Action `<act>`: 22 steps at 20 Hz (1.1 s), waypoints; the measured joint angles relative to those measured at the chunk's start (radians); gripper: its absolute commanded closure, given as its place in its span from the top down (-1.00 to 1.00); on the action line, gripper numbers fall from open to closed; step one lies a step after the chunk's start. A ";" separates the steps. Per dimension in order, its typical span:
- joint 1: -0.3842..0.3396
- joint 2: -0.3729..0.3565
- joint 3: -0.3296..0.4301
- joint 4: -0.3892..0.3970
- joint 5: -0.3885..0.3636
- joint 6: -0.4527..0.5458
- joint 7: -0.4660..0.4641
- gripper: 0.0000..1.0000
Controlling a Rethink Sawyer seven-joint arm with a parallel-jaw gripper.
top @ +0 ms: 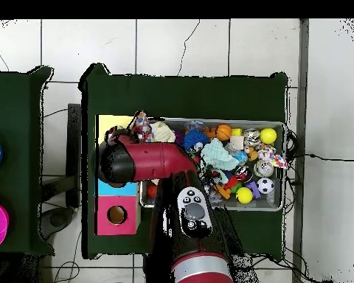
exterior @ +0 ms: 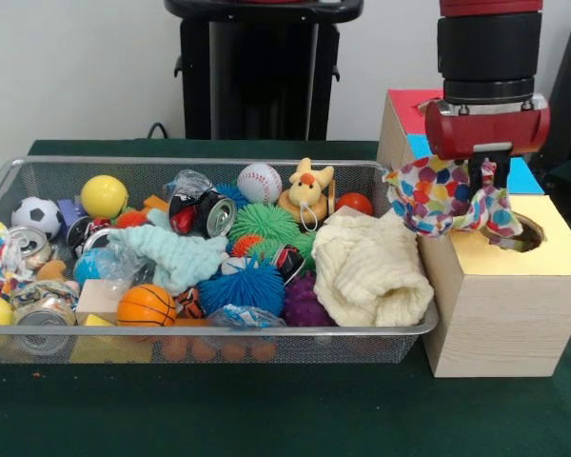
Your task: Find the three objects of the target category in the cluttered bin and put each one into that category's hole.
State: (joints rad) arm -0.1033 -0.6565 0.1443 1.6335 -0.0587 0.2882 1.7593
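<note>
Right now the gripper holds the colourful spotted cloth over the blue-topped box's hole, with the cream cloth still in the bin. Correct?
Not quite. The gripper holds the spotted cloth over the yellow-topped box, not a blue one; the front view shows it. The cream cloth is in the bin.

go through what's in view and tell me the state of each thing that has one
gripper: shut on the colourful cloth, above the yellow box.
colourful cloth: lifted, hanging at the box's hole.
yellow box: hole open, partly behind the cloth.
wire bin: full, cluttered.
cream cloth: crumpled, in the bin.
mint cloth: crumpled, in the bin.
</note>
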 measured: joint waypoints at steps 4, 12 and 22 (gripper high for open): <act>0.016 0.016 -0.002 -0.009 0.040 0.000 0.000 -1.00; 0.038 0.031 -0.006 -0.010 0.106 -0.006 0.000 -1.00; 0.073 0.031 -0.026 -0.010 0.179 -0.030 0.000 -1.00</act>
State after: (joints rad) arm -0.0305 -0.6257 0.1185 1.6239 0.1204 0.2583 1.7593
